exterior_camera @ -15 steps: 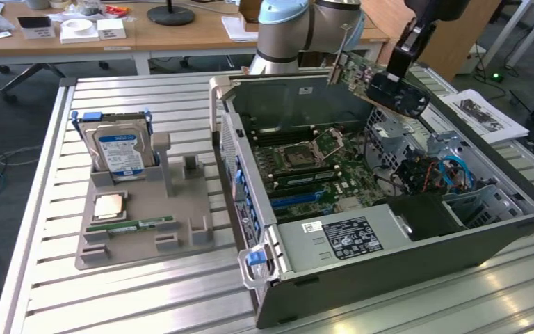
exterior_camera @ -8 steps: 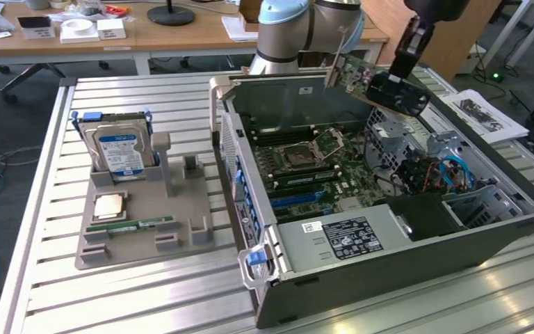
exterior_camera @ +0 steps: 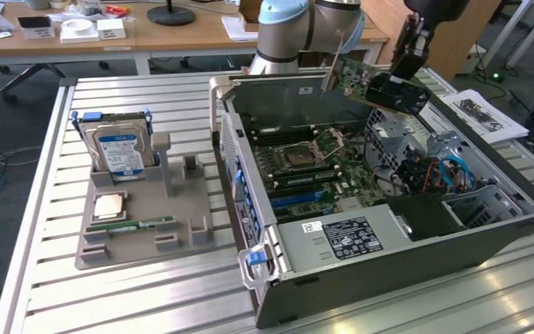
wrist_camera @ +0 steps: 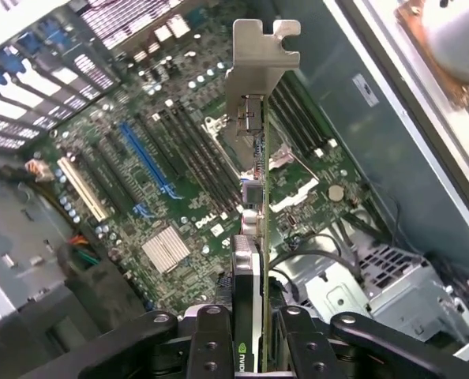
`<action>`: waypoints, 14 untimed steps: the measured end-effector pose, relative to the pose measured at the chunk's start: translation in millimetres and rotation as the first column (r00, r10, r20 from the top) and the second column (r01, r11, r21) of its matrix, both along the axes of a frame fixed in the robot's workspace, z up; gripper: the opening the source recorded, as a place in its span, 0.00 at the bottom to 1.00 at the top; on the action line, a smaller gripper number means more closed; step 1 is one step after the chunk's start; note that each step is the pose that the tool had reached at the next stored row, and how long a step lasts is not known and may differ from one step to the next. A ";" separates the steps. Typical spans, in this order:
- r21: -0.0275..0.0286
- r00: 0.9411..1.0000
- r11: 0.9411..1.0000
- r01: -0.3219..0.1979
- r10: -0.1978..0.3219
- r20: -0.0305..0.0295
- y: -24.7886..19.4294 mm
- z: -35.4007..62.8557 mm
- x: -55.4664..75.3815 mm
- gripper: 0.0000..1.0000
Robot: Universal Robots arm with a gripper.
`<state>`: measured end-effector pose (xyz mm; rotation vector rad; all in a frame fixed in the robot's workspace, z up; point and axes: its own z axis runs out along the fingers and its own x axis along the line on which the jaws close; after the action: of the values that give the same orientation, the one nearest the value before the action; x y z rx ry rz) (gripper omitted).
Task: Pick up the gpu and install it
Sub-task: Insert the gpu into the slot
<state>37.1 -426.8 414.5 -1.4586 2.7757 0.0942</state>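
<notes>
The gpu (exterior_camera: 364,82) is a flat green circuit card with a dark block on one face. It hangs tilted in the air above the open computer case (exterior_camera: 388,257), over the case's far side. My gripper (exterior_camera: 405,68) is shut on the card's upper edge. In the wrist view the gpu (wrist_camera: 254,205) is edge-on, its silvery end bracket (wrist_camera: 262,71) pointing away from the fingers (wrist_camera: 211,335) that clamp it. Below it lies the green motherboard (wrist_camera: 163,197) with a blue slot (wrist_camera: 148,158) and several black slots.
On the exterior view's left a grey holder (exterior_camera: 137,240) carries an upright hard drive (exterior_camera: 119,149), a square chip (exterior_camera: 108,206) and a green memory stick (exterior_camera: 142,224). Case walls, a drive cage (exterior_camera: 475,202) and cables (exterior_camera: 434,174) surround the motherboard. Papers (exterior_camera: 485,115) lie on the exterior view's right.
</notes>
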 end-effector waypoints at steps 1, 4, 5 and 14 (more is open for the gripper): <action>0.000 1.000 1.000 -0.018 0.018 0.000 0.0 0.0 0.0 0.27; 0.000 0.997 0.997 -0.071 0.071 0.000 0.0 -0.1 0.0 0.27; 0.000 0.996 0.996 -0.088 0.088 0.000 0.0 -0.2 0.0 0.27; 0.000 0.973 0.973 -0.231 0.231 0.000 0.0 -0.5 0.0 0.27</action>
<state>37.1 -426.8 414.0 -1.7759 2.5928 0.0944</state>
